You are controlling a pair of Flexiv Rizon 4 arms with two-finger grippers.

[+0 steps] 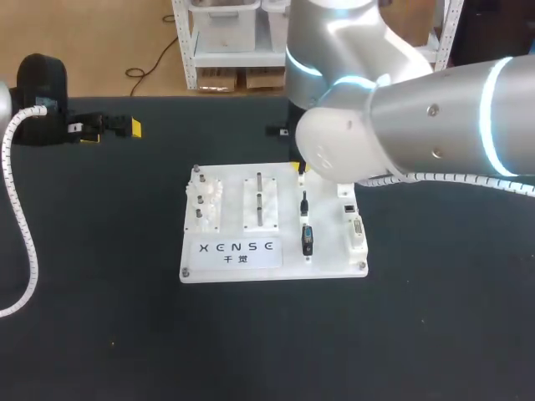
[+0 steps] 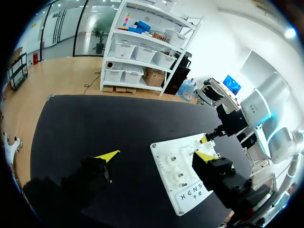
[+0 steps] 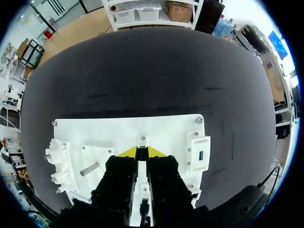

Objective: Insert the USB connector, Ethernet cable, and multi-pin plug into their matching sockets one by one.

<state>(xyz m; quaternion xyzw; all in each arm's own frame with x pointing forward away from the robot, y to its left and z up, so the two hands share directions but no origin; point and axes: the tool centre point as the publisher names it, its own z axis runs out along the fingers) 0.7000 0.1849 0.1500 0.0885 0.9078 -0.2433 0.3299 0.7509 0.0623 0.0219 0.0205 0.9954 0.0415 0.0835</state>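
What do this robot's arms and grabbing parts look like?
The right arm is built of rounded silver-grey segments with glowing pale-blue rings at the joints; a white coiled cable runs along it. The left arm shows a black housing and its own white coil. The left end effector and right end effector are black and blocky, each with two fingers tipped bright yellow.

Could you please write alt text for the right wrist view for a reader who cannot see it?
The right end effector has its yellow tips closed on a small black part over a white board. Beside it are white gears on one side and a socket block on the other.
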